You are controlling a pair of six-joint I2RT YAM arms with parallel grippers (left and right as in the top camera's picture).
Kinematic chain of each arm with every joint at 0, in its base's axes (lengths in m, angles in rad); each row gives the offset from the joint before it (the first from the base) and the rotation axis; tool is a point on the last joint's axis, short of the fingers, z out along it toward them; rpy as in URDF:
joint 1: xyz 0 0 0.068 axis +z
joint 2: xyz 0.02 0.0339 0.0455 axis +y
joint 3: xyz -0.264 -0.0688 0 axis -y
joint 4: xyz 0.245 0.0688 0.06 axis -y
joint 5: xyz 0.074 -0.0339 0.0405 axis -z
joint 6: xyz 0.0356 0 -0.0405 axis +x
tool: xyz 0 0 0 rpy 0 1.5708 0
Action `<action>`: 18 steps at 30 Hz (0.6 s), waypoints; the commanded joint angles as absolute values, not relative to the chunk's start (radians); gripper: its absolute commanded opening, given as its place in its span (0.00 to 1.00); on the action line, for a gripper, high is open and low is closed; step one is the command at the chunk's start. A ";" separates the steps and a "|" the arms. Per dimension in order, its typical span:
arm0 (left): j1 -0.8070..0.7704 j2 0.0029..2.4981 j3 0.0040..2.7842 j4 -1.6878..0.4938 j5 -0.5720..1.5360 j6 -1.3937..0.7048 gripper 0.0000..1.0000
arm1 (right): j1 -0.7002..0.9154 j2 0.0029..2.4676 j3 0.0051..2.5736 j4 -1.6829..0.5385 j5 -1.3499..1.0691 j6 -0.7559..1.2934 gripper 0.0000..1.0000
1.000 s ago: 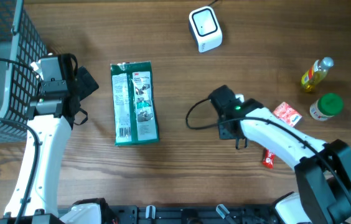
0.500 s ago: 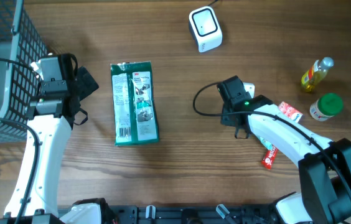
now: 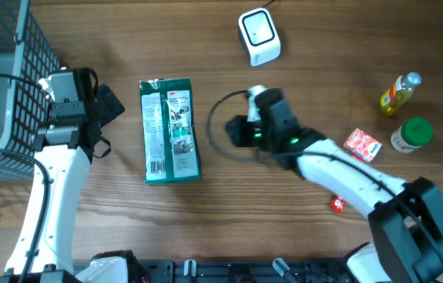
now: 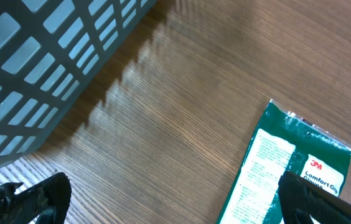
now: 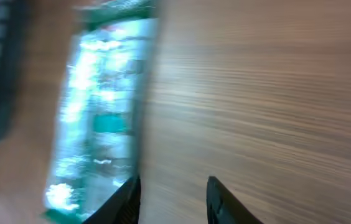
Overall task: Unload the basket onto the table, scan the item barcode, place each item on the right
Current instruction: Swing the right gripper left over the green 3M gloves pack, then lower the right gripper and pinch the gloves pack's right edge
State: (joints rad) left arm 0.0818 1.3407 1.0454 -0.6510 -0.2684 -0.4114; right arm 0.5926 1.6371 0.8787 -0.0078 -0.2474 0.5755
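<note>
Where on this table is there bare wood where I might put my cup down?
Bare wood lies between the white scanner and the yellow bottle, along the top between the basket and scanner, and at the front between the green packet and the right arm. Crowded: the right side, with bottle, green-capped jar and red sachet.

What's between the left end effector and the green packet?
Only bare table separates the left end effector from the packet; the overhead view shows it.
</note>
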 commanded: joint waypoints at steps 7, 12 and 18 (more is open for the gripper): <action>0.088 1.336 1.054 -0.651 -0.281 -0.400 1.00 | 0.895 1.686 0.878 0.307 0.085 0.465 0.45; 0.088 1.336 1.054 -0.651 -0.281 -0.400 1.00 | 0.923 1.811 0.878 0.414 0.099 0.445 0.51; 0.088 1.336 1.054 -0.651 -0.282 -0.400 1.00 | 0.923 1.948 0.880 0.460 0.055 0.445 0.50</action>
State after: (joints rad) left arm 0.0818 1.3407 1.0454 -0.6510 -0.2684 -0.4114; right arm 0.9218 1.8824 0.8776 0.4507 0.0532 0.4656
